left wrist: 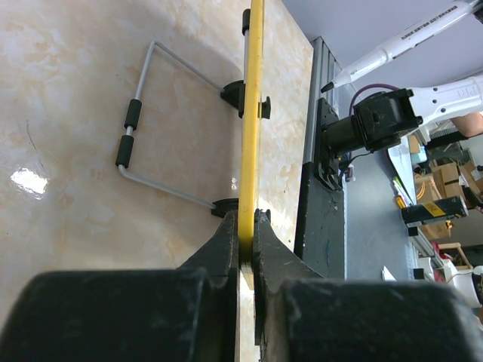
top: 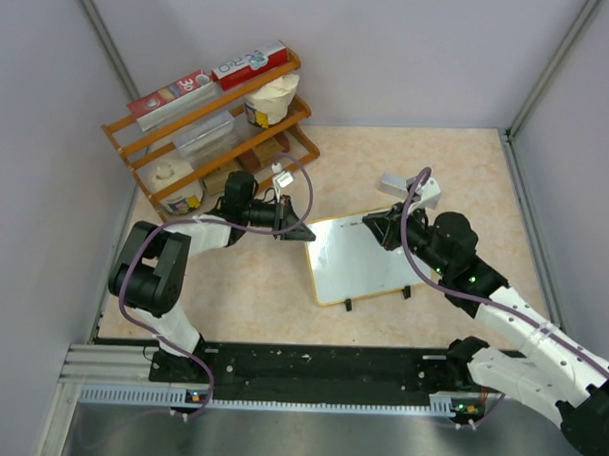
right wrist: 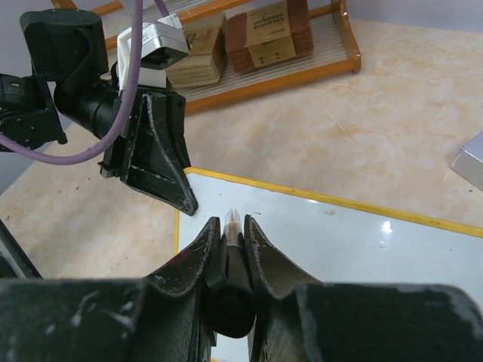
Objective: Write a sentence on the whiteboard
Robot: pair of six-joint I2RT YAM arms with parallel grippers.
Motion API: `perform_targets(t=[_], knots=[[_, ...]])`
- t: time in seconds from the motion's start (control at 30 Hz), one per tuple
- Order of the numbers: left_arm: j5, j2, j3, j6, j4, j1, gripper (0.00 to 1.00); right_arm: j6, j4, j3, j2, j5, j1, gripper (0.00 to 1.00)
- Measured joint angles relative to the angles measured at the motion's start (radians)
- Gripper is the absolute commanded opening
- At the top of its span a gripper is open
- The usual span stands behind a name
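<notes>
the whiteboard (top: 358, 260) is sitting on the worktop (top: 467, 164) beside the rack (top: 110, 129), and it looks light, stiff and slick-faced. the left hand (left wrist: 245, 219) is pinching its rack-side frame, likely the best hold; the right hand (top: 380, 227) is clamping a marker (right wrist: 232, 220) above it.

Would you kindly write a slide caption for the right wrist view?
Right gripper holds a marker over the whiteboard while the left gripper clamps its corner.

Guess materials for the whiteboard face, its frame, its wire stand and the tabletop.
Whiteboard face: glossy white, likely melamine or painted steel; it mirrors a light spot.
Frame: smooth yellowish-tan; wood or plastic, cannot tell.
Wire stand: thin grey rod, probably metal; black sleeves look rubbery.
Tabletop: beige marble pattern; glossy glare suggests laminate or polished stone.
</notes>
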Motion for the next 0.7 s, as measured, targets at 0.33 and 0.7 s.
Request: perform_targets(t=[0.33,0.7], knots=[[-0.002,0.000,-0.004,-0.003,0.006,0.000,0.00,0.000,-0.004,0.014,0.013,-0.006,0.000,0.00],[-0.002,0.000,-0.006,-0.005,0.012,0.000,0.00,0.004,-0.019,0.024,0.039,-0.024,0.011,0.00]])
